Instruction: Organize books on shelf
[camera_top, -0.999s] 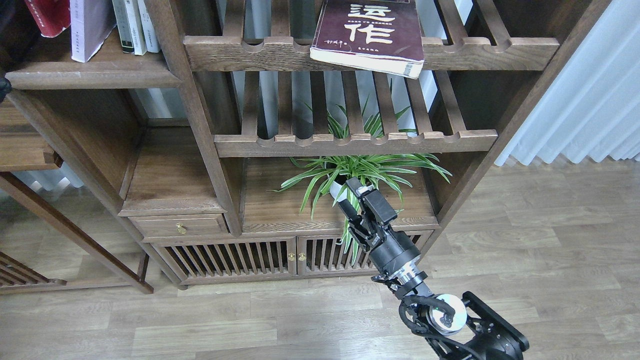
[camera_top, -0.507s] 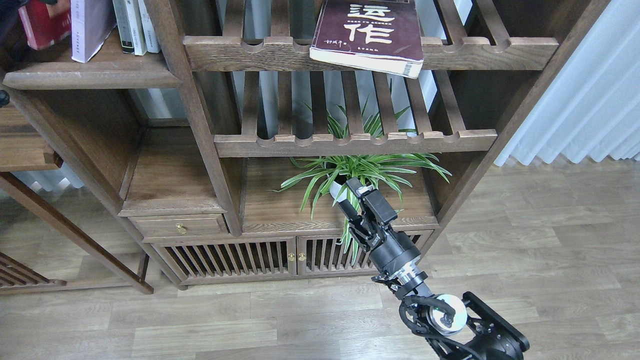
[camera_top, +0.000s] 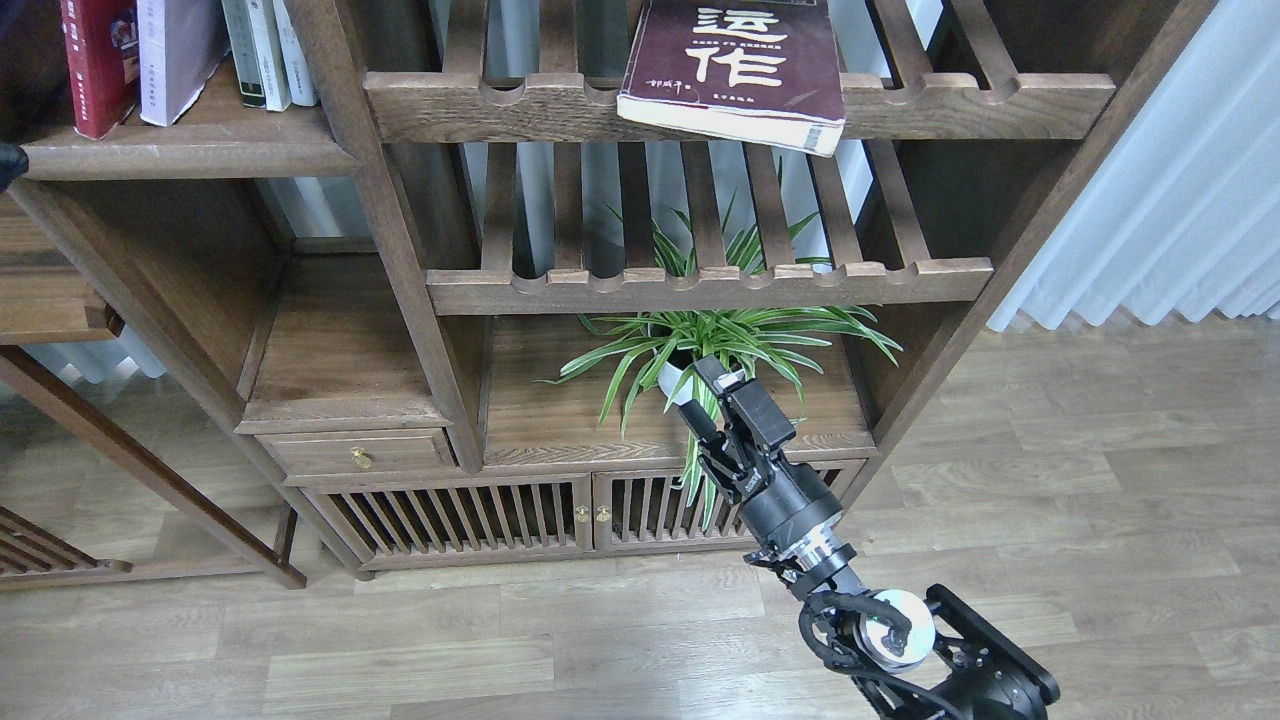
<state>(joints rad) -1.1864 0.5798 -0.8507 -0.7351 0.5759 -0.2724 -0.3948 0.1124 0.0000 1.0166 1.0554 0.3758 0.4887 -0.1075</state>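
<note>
The red book (camera_top: 96, 62) stands upright at the left end of the solid dark-brown shelf (camera_top: 190, 152), top left. The white-and-lavender book (camera_top: 176, 55) leans right beside it. The thick maroon book (camera_top: 735, 62) with white characters lies flat on the upper slatted rack, its corner hanging over the front rail. My right gripper (camera_top: 704, 392) is open and holds nothing, low in the middle in front of the plant, far below the maroon book. Only a dark bit of my left arm (camera_top: 8, 163) shows at the left edge; its gripper is out of view.
Other pale books (camera_top: 268, 50) stand right of the lavender one. A spider plant in a white pot (camera_top: 715, 345) sits on the low board behind my right gripper. A second slatted rack (camera_top: 700, 285), a drawer and cabinet doors lie below. White curtains hang at right.
The red book went from tilted at the far left to standing upright against the white-and-lavender book. My right arm has stayed still.
</note>
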